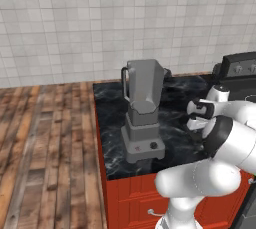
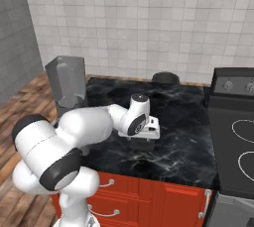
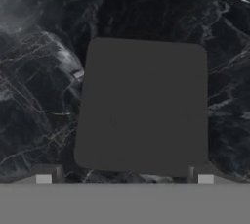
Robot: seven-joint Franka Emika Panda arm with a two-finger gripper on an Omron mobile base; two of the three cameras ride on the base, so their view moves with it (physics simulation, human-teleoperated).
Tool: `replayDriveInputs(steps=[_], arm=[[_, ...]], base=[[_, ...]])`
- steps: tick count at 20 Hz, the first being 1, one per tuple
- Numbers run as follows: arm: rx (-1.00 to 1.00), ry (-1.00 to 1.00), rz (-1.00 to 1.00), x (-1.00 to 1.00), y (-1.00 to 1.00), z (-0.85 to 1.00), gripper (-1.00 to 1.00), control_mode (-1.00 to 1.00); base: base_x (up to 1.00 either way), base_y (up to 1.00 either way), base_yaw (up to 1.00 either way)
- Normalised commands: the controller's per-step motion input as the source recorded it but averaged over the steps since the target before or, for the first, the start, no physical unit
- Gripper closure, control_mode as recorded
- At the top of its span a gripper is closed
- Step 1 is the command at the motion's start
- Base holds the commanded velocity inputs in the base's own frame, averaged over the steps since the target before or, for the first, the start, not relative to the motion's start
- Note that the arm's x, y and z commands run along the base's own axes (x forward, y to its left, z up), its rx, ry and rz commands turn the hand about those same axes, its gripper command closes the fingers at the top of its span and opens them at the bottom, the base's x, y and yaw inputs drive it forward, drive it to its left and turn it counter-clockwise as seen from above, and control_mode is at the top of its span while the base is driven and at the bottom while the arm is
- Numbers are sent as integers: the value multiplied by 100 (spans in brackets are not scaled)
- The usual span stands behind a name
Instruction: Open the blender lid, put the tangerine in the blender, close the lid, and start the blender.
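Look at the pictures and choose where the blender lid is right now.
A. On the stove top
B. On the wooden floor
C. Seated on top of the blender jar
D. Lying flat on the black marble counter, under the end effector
D: the hand view shows the blender lid flat on the black marble counter just ahead of the open end effector, and the blender stands with its jar uncovered.

place: a home kitchen
walls: pale square tiles (image 1: 75, 23) across the top of both base views
worktop: black marble slab (image 2: 188, 122) over red cabinet drawers (image 2: 149, 196)
stove: dark cooker (image 2: 235, 137) at right edge
appliance: grey blender (image 1: 144, 113) mid-frame
floor: wood planks (image 1: 45, 148), left
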Motion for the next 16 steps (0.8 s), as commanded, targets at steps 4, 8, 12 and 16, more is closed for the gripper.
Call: replayDriveInputs(steps=[4,8,12,16], arm=[[0,4,0,26,-3,-15,-100,-100],[0,0,0,11,-7,0,-100,-100],[0,0,0,7,-4,-16,-100,-100],[0,1,0,8,0,-27,-100,-100]], base=[[0,0,0],[0,0,0],[0,0,0],[0,0,0]])
